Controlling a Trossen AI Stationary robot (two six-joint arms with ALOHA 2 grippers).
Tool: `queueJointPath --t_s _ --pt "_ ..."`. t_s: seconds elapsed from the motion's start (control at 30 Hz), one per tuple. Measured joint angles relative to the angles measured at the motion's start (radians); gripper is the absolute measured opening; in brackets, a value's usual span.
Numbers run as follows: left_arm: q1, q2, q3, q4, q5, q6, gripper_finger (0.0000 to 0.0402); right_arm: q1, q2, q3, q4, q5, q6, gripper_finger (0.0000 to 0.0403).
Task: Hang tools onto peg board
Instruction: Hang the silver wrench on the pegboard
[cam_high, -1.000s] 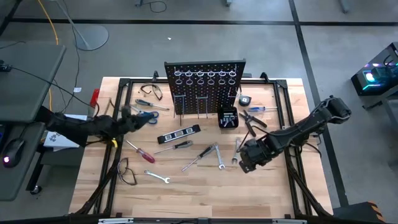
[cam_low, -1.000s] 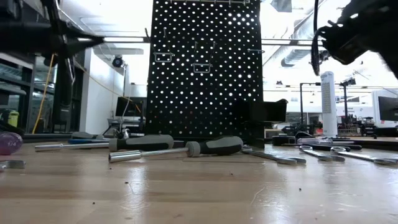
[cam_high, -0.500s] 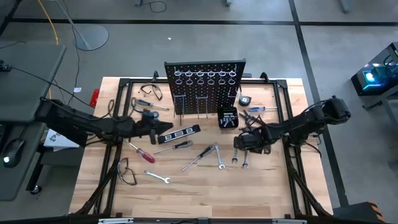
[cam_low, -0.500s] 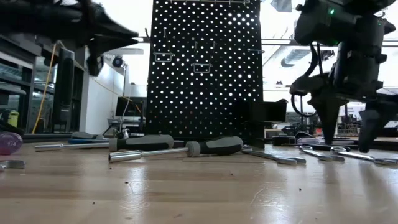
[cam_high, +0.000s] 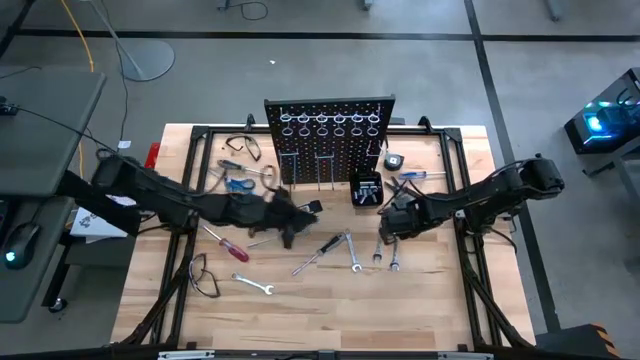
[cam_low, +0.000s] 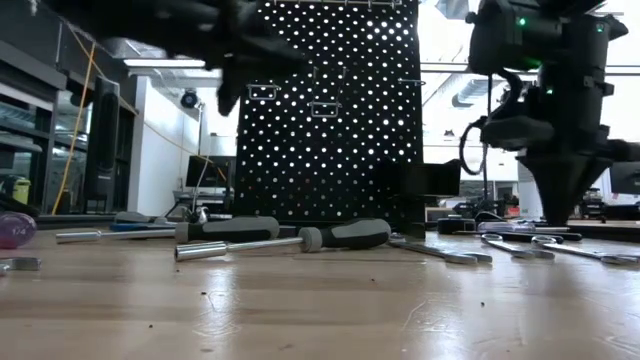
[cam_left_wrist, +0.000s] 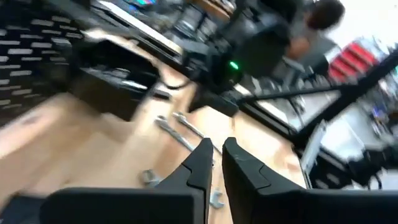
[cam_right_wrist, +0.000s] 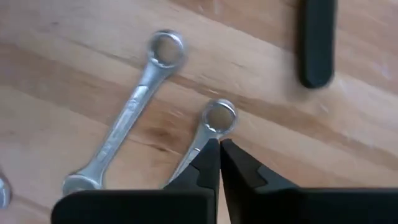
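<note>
**A:** What does the right tool (cam_right_wrist: 219, 144) show?

**B:** Its dark fingers are pressed together, tips meeting at the neck of a silver wrench (cam_right_wrist: 200, 140) just under its ring end. From the right wrist view it appears pinched on that wrench, which lies flat on the counter (cam_right_wrist: 74, 74); whether the thin shank is truly caught I cannot confirm. A second wrench (cam_right_wrist: 130, 112) lies just beside it, apart from the tool.

**A:** And the left tool (cam_left_wrist: 214, 152)?

**B:** Closed, or nearly so, on nothing, hovering above the screwdrivers (cam_high: 322, 250) near the counter's middle.

**A:** How is the step done well?

**B:** Judged from here, lift straight and slowly. A flat steel bar offers little purchase and may pivot or slip between smooth fingers. Keep the ring end exposed, since that opening is what would go over a hook.

**A:** Where is the peg board (cam_high: 330, 140)?

**B:** Upright at the counter's far edge, well apart from the right tool: a black perforated panel with a row of silver rings (cam_high: 330, 122) and thin metal hooks below. No tools appear to hang on it yet.

**A:** Materials?

**B:** Polished steel wrenches, hard and slick; pale wood counter with visible grain; rubbery grey-and-black screwdriver handles (cam_low: 345, 234) with bright round shafts.
</note>
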Motion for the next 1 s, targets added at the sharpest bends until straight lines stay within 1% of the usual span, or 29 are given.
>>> queueJointPath --t_s 0.07,0.13,0.27,0.4,0.57,0.77,1.0 --pt "0.000 0.077 0.075 -0.001 0.035 0.038 0.0010 0.000 0.000 -0.001 0.009 0.012 -0.044 0.0003" --pt "0.000 0.151 0.149 0.001 0.048 0.084 0.0003 0.000 0.000 -0.001 0.006 0.013 -0.094 0.0001" --pt "0.006 0.285 0.283 -0.001 0.066 0.165 0.0001 0.000 0.000 -0.028 0.006 0.018 -0.137 0.0000" --pt "0.013 0.403 0.399 0.000 0.108 0.177 0.0001 0.000 0.000 -0.059 0.043 0.020 -0.152 0.0000" --pt "0.012 0.517 0.513 -0.004 0.146 0.176 0.0000 0.000 -0.015 -0.041 0.051 0.049 -0.191 0.0000" --pt "0.004 0.590 0.589 0.000 0.149 0.169 0.0000 0.001 -0.031 -0.052 0.073 0.062 -0.227 0.0000" --pt "0.002 0.609 0.598 -0.014 0.148 0.123 0.0000 0.001 -0.031 -0.100 0.112 0.054 -0.229 0.0000"
